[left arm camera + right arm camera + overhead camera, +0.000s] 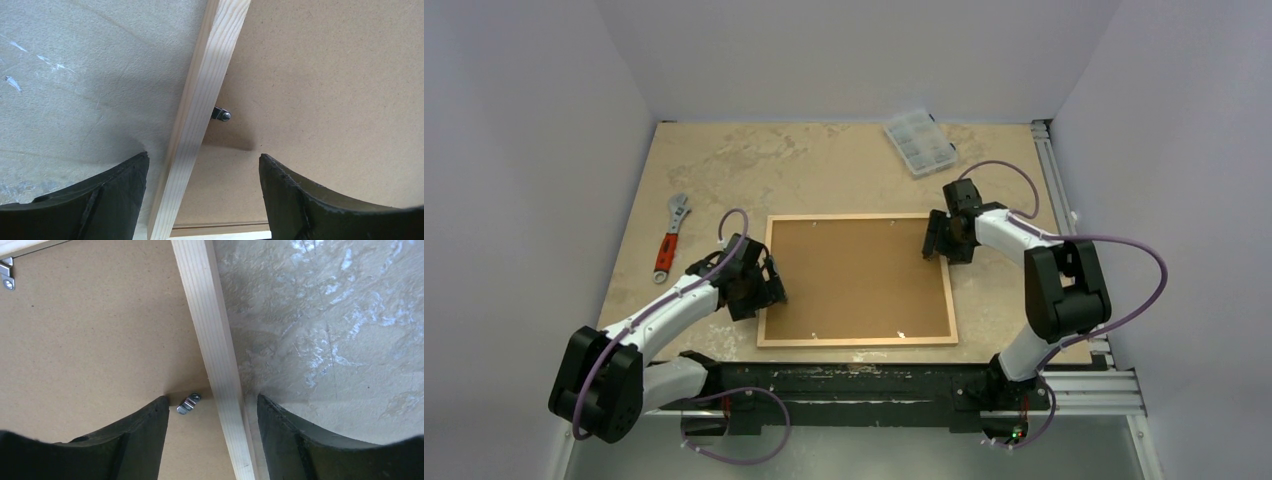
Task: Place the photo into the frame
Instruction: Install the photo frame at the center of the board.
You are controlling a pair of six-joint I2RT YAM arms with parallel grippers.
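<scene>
Frame [856, 341] lies back-up, long axis 9-to-3 o'clock, each short rail straddled by a wide-open claw: left claw [774, 287] at 9, right claw [931, 240] at 2.

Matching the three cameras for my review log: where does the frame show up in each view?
Top external: the frame lies flat in the middle of the picture, back side up.
Left wrist: its left rail runs diagonally from top centre to bottom left.
Right wrist: its right rail runs from top centre down to bottom centre.
Shared landmark: the brown backing board inside the rails.
</scene>
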